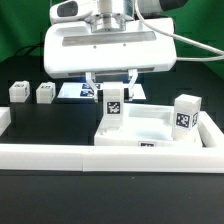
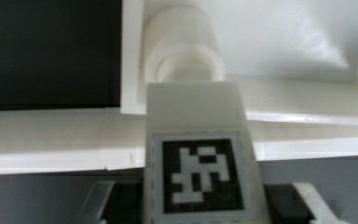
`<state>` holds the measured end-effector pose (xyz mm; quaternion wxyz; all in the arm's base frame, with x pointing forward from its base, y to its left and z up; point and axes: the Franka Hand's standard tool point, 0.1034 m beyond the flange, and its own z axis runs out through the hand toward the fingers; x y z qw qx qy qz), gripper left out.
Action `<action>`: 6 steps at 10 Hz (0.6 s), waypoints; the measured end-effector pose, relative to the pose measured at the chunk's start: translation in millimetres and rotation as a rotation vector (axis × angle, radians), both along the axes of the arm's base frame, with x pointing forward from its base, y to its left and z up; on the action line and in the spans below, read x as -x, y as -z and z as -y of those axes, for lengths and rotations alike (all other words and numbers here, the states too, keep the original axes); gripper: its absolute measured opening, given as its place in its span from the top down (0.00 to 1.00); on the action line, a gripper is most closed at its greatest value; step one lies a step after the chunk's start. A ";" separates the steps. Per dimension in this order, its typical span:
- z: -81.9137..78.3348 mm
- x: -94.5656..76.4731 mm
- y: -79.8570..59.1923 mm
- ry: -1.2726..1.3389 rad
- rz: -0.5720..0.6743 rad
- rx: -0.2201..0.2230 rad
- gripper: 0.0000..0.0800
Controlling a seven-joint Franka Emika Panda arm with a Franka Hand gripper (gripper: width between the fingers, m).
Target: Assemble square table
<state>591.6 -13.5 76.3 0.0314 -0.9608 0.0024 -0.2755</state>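
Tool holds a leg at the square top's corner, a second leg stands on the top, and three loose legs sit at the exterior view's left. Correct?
Not three: only two loose legs sit there, as the exterior view shows. The rest stands.

- White square plastic tray-like top (image 1: pixel 150 128): flat on desk.
- First white tagged leg (image 1: pixel 17 92), second leg (image 1: pixel 45 93): loose, close side by side.
- Third leg (image 1: pixel 114 106): upright at top corner; fourth leg: held in gripper.

Bright, even overhead light; soft, blurry wrist view, washed-out whites.
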 end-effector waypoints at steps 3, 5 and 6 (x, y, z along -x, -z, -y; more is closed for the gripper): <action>-2.2 -1.7 1.4 0.009 0.018 0.003 0.64; -9.6 -6.6 1.7 0.019 0.036 -0.004 0.64; -13.8 -8.7 1.8 0.018 0.028 -0.015 0.64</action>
